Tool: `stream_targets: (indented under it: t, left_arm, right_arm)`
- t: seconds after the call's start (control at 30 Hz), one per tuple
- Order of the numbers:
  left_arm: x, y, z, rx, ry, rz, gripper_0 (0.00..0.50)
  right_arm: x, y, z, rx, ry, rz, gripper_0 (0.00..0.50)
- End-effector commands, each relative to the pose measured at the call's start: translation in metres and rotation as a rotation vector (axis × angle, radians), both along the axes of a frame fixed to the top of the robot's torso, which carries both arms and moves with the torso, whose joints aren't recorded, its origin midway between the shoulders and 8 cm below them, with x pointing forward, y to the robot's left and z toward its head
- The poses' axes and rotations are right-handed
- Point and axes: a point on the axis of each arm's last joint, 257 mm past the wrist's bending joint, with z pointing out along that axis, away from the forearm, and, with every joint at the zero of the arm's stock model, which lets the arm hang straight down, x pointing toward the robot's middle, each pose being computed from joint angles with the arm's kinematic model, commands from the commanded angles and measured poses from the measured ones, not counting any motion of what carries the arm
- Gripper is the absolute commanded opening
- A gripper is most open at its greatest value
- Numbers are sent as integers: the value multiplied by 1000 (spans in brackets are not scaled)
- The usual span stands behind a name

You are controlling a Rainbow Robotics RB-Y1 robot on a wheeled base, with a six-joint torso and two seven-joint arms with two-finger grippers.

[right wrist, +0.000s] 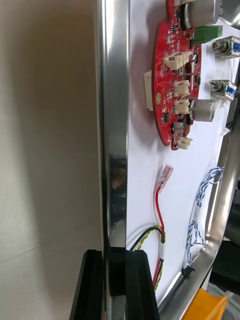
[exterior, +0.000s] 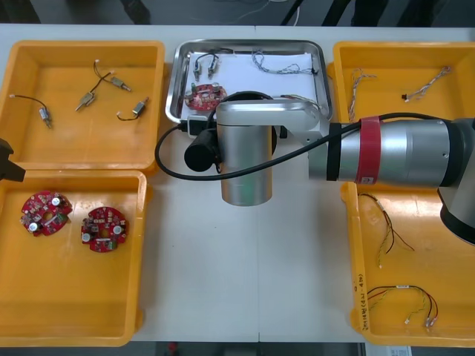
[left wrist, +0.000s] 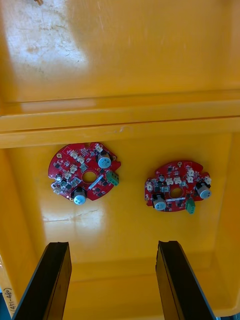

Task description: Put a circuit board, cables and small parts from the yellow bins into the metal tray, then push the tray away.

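A light table [exterior: 245,259] is being shown from above. The right arm [exterior: 393,152] is being stretched in from 3 o'clock across the middle, and the tray's near edge is being hidden under its wrist. Four yellow bins [exterior: 67,141] are being shown at 10, 8, 2 and 4 o'clock. The metal tray [exterior: 178,81], white inside, is being shown at 12 o'clock between the far bins. Its near rim is being clamped by the right gripper [right wrist: 114,257], with one finger outside the tray and one inside.

The left gripper [left wrist: 112,245] is being held at 9 o'clock, with its fingers spread wide and nothing between them. It is above the 8 o'clock bin, where two circuit boards [left wrist: 85,172] are being shown side by side. A third circuit board [right wrist: 177,75] is being shown in the tray, close to the clamped rim. A red and yellow cable [right wrist: 159,220] is being shown just beside the inner finger, and a blue and white cable at the tray's far side. Small metal parts [exterior: 205,68] are being shown at the tray's far side. More cables [exterior: 386,230] are being shown in the 2 and 4 o'clock bins.
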Motion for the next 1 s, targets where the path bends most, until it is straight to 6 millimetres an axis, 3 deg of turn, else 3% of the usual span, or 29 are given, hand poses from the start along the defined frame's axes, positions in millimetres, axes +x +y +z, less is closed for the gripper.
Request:
stream_targets:
  t: [0.03,0.33,0.77,0.8,0.83,0.87,0.97,1.0]
  left_arm:
    - [-3,17,16,52,-27,26,500]
    - [-3,17,16,52,-27,26,500]
    - [-3,17,16,52,-27,26,500]
    - [-3,17,16,52,-27,26,500]
    - [-3,17,16,52,-27,26,500]
    - [-3,17,16,52,-27,26,500]
    - [-3,17,16,52,-27,26,500]
    - [-3,17,16,52,-27,26,500]
  right_arm:
    - [10,23,35,-29,-71,61,0]
    - [20,24,45,-21,-91,64,0]
    - [21,28,43,-10,-89,73,7]
    - [21,28,43,-10,-89,73,76]
    - [22,27,43,-13,-89,73,191]
    - [22,27,43,-11,-89,72,266]
    - [22,26,42,-14,-86,72,380]
    - [22,26,42,-12,-86,71,396]
